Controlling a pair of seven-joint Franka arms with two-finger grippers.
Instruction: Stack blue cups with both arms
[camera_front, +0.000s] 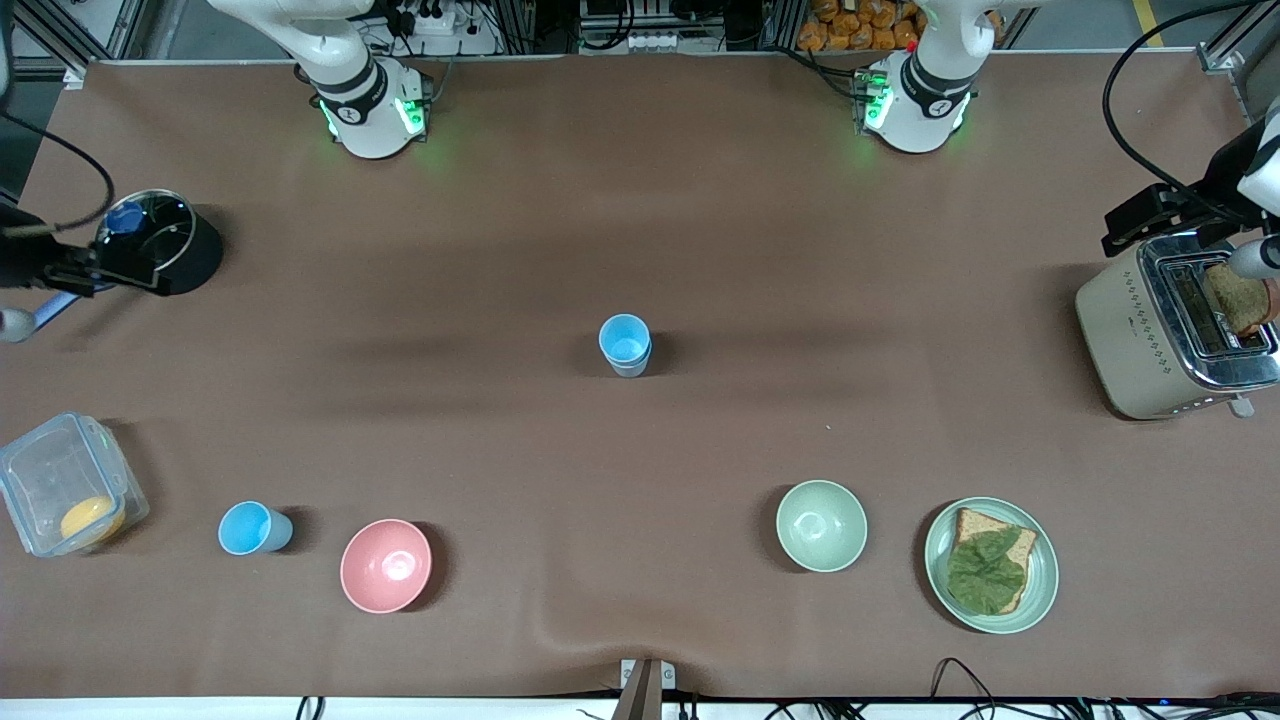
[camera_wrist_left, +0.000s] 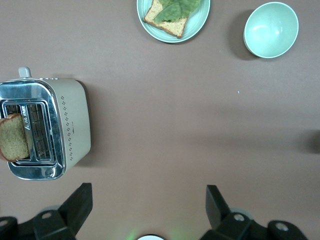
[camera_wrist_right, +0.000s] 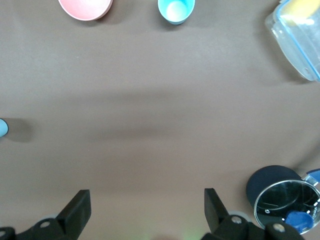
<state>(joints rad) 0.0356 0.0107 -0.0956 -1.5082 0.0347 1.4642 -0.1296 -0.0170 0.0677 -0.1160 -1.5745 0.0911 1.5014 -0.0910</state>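
One blue cup (camera_front: 625, 343) stands upright in the middle of the table. Its edge shows pale greyish blue in the right wrist view (camera_wrist_right: 2, 128). A brighter sky-blue cup (camera_front: 254, 527) stands upright much nearer the front camera, toward the right arm's end and beside the pink bowl. It also shows in the right wrist view (camera_wrist_right: 176, 10). The cups are far apart. My left gripper (camera_wrist_left: 150, 200) and right gripper (camera_wrist_right: 147, 202) are open and empty. Each hangs high over bare cloth near its own base, far from both cups. Both grippers show in the front view.
Pink bowl (camera_front: 386, 565), pale green bowl (camera_front: 821, 525) and a plate with bread and a leaf (camera_front: 990, 565) lie near the front camera. A toaster (camera_front: 1150, 330) stands at the left arm's end. A black pot (camera_front: 170, 250) and a clear box (camera_front: 65, 495) stand at the right arm's end.
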